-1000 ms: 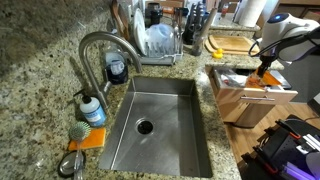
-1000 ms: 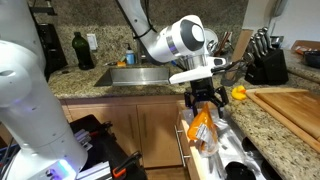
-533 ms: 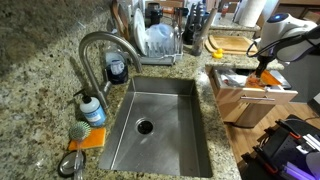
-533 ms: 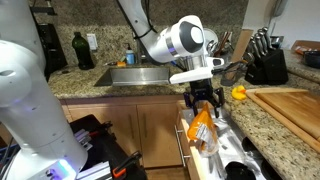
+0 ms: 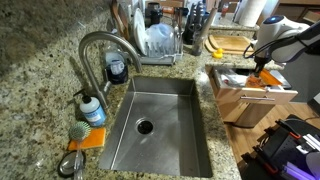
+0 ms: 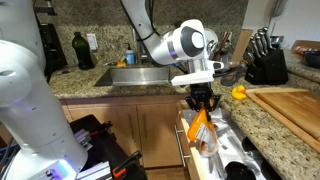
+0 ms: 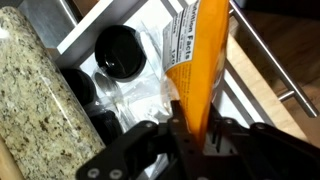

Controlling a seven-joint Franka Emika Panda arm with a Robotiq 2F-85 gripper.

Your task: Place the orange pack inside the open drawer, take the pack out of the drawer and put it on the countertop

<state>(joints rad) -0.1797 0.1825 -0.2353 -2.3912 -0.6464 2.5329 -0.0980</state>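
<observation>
The orange pack (image 7: 198, 55) stands on end inside the open drawer (image 7: 88, 32), leaning among the things stored there. My gripper (image 7: 196, 128) reaches down from above, and its jaws press on both sides of the pack's upper end. In both exterior views the gripper (image 6: 203, 102) (image 5: 262, 68) hangs over the pulled-out wooden drawer (image 5: 248, 102) with the orange pack (image 6: 200, 126) (image 5: 263, 79) below the fingers. Granite countertop (image 6: 258, 135) lies beside the drawer.
Black round lids (image 7: 120, 50) and clear plastic bags (image 7: 140, 92) fill the drawer beside the pack. On the counter are a wooden cutting board (image 6: 292, 105), a knife block (image 6: 268, 60) and a yellow duck (image 6: 238, 94). A steel sink (image 5: 160, 125), its faucet (image 5: 100, 45) and a dish rack (image 5: 166, 60) lie further along.
The jaws have come together on the upper end of the orange pack. The arm has hardly shifted, and the pack stays in the drawer.
</observation>
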